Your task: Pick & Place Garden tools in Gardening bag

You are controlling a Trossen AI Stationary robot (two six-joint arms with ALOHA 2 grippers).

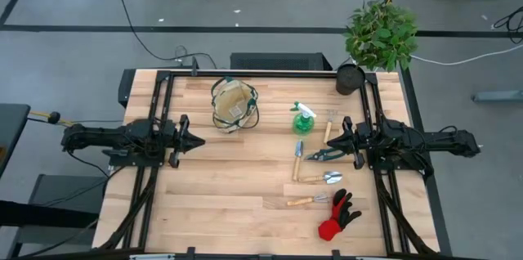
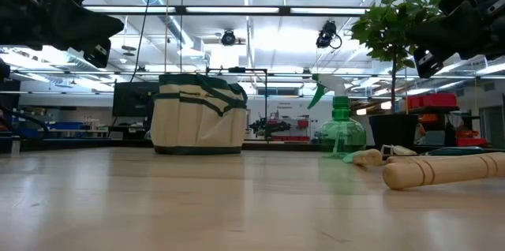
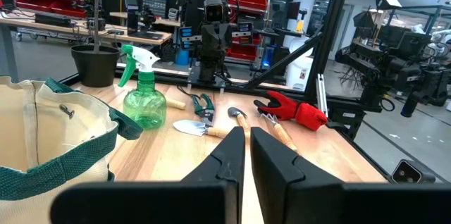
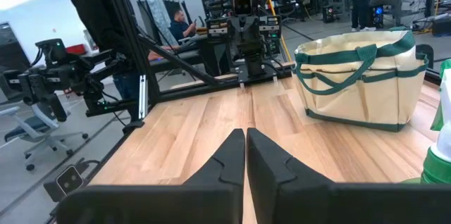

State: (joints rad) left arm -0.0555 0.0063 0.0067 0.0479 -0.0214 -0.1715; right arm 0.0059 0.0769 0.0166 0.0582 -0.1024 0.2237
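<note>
Gardening bag: tan fabric bag (image 1: 234, 105) with green handles stands upright at upper centre of the surface (image 1: 237, 178), empty-looking from above.
Tools: spray bottle (image 1: 303, 118), green-handled pruning shears (image 1: 325, 154), four wooden-handled tools (image 1: 320, 178) (image 1: 299, 202) and red-and-black glove (image 1: 337, 217) lie clustered at centre right and lower right.
Key relation: the shears lie just left of the right end effector (image 1: 346, 139), long axis roughly left to right, handles toward it; the right arm is clearly nearer.
Right end effector: fingers closed, holding nothing, raised above the surface.
Left end effector (image 1: 194, 141): at centre left, fingers nearly together, empty, lower left of the bag.
Progress: judged not begun; no tool bagged.
</note>
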